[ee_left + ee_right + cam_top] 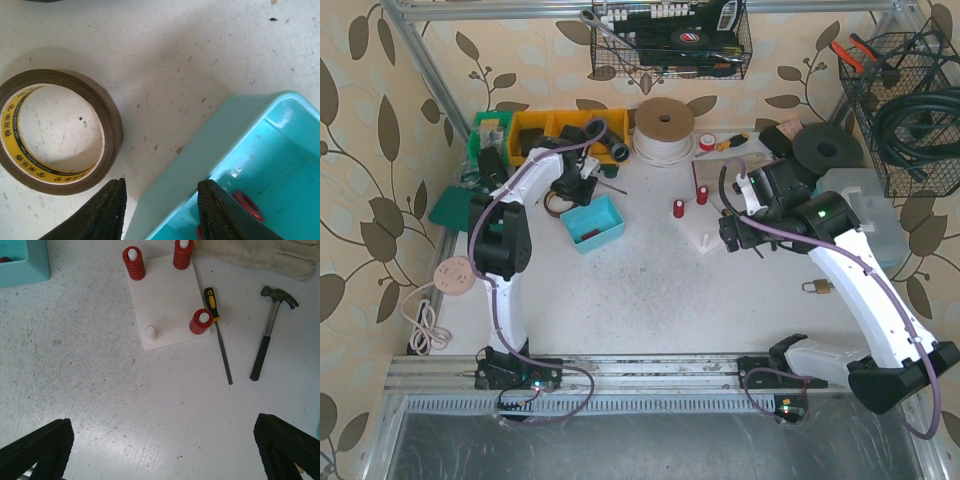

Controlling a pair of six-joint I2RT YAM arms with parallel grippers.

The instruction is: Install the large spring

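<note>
A white peg board (167, 300) carries three red springs (134, 262) on pegs, and one peg (151, 332) is bare. Two of the springs (678, 207) also show in the top view. My right gripper (165, 450) is open wide and empty, hovering above bare table near the board; it shows in the top view (730, 236). My left gripper (160, 210) is open and straddles the wall of a teal bin (200, 150), one finger inside and one outside. A red spring (246, 204) lies in the bin, mostly hidden by the inner finger. The bin also shows in the top view (605, 235).
A brown tape roll (112, 130) lies just left of the bin. A yellow-handled file (220, 335), a hammer (267, 337) and a glove (260, 257) lie right of the board. A brass padlock (817, 288) sits on the table at right. Parts bins (560, 130) and a cable reel (663, 125) stand at the back.
</note>
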